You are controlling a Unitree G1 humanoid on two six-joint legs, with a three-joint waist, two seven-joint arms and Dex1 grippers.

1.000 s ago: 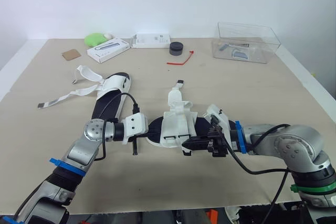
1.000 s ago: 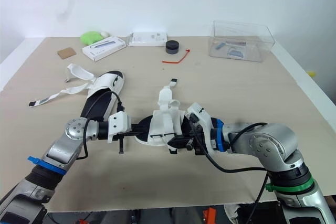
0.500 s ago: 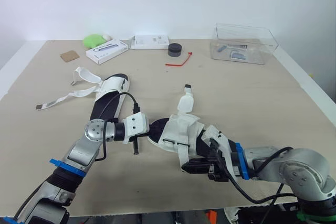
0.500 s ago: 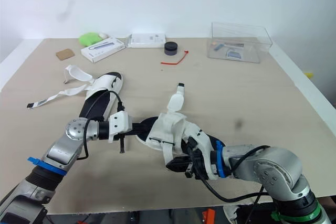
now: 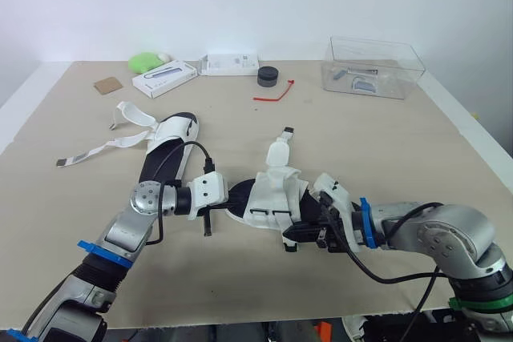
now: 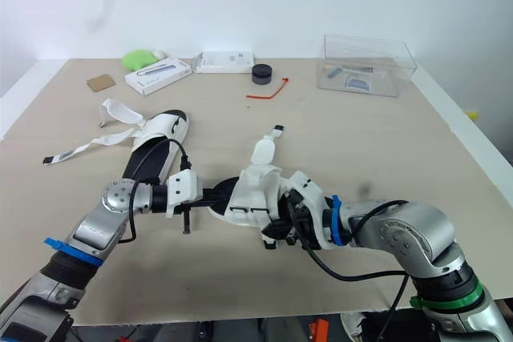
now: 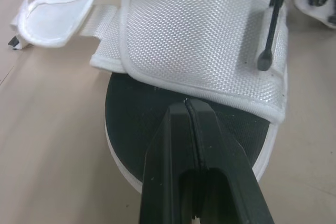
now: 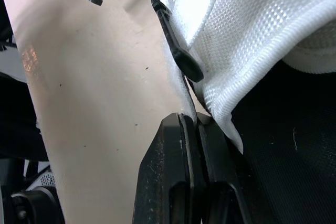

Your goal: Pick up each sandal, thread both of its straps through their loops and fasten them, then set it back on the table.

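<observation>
The sandal lies mid-table, with the left gripper pressing on its black sole and the right gripper pinching a white strap. I'd hold the sole firm while feeding the loose strap, which points to one o'clock. The other sandal lies at ten o'clock. The print on the white box is unreadable.
</observation>
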